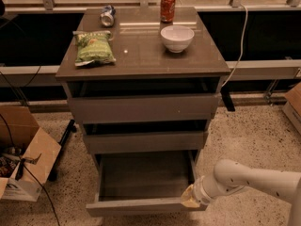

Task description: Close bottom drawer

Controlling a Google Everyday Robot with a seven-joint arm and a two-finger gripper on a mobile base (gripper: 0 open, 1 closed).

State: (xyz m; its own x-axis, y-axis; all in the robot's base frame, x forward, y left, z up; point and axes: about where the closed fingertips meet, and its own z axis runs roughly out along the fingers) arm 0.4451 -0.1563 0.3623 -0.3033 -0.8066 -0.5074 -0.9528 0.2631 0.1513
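The bottom drawer (141, 205) is pulled out far from the cabinet, showing its plain grey inner box with nothing in it. Its flat front runs along the bottom of the view. My gripper (189, 197) is at the end of the white arm coming in from the lower right. It sits at the right end of the drawer front, against its top edge. The middle drawer (145, 141) and the top drawer (143, 108) above stand slightly out from the cabinet.
On the cabinet top (141, 55) lie a green chip bag (94, 47), a white bowl (177, 37), a red can (167, 7) and a tipped can (107, 15). An open cardboard box (23, 161) with cables stands at the left. Another box (294, 107) is at the right edge.
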